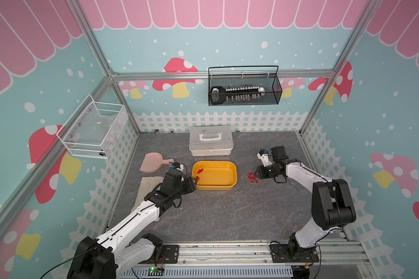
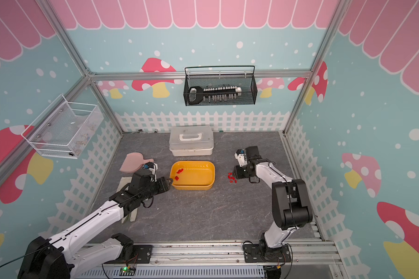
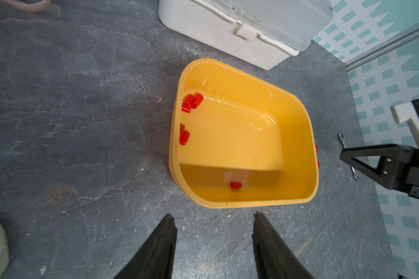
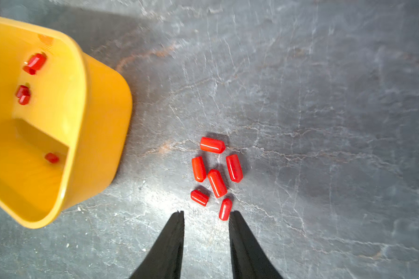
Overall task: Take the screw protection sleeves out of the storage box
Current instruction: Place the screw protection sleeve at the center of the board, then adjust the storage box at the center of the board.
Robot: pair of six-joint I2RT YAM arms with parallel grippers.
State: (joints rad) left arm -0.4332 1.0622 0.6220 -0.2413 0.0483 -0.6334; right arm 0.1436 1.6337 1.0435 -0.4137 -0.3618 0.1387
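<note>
While your right gripper [image 4: 207, 213] stands part open, empty, 6 screw protection sleeves [image 4: 217, 182] lie just beyond its fingertips; left gripper [image 3: 213, 214], half open, empty, sits just short of the storage box [image 3: 240, 203] holding more.

White lidded case [image 1: 211, 141] sitting at the rear of the grey surface [image 1: 228, 212], pink scoop [image 1: 153, 163] lying flat nearby, black mesh basket [image 1: 273, 94] hanging on the back wall, white mesh basket [image 1: 82, 135] hanging on a side wall

Can't count screw protection sleeves [image 1: 253, 178] in both top views: too small. Seeing storage box [image 4: 102, 120] cut off in R wrist view.
</note>
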